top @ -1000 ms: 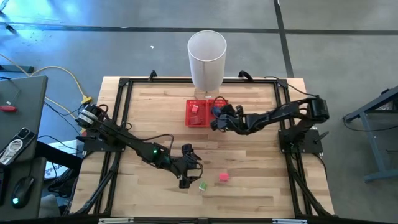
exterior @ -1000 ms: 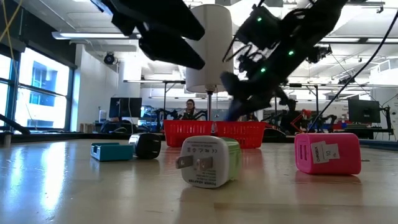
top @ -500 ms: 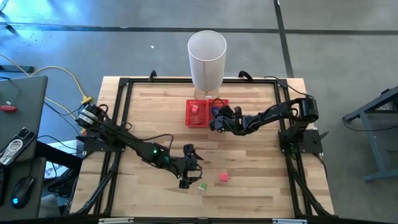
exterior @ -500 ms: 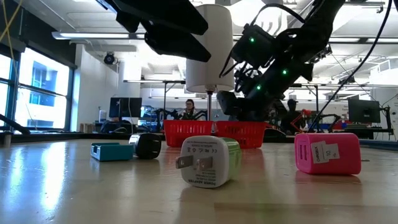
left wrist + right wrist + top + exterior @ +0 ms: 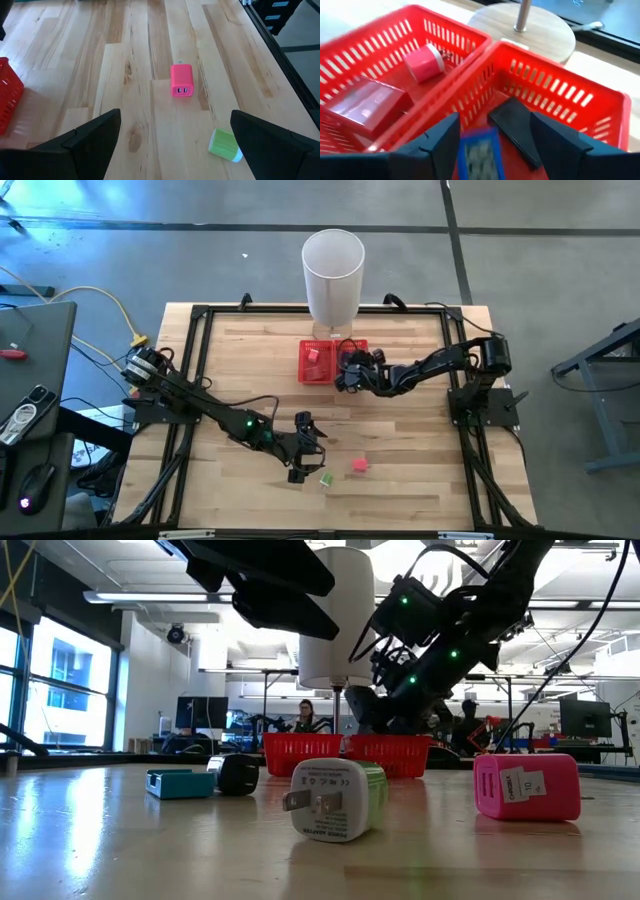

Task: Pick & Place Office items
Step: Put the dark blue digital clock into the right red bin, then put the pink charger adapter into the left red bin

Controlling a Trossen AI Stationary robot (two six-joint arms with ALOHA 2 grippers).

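Observation:
My right gripper is open over the right compartment of the red mesh tray. A blurred blue piece shows between its fingers, beside a dark flat piece. The left compartment holds a pink-red cube and a dark red block. My left gripper is open above the table's near middle, over a pink charger and a green-white one, both lying on the wood. A teal piece and a dark one lie on the table too. My right gripper stands open from above around the blue piece, which is narrower than the gap and lies close to one finger. I cannot tell whether that finger touches it.
The tall white cylinder bin stands at the far edge just behind the tray. A black frame runs round the tabletop. Bare wood lies right of the pink charger and along the near edge.
My right gripper has come down and slightly toward the table's left, settling lower over the tray's right compartment, with its arm drawn in. The left arm and the pieces on the table have kept still.

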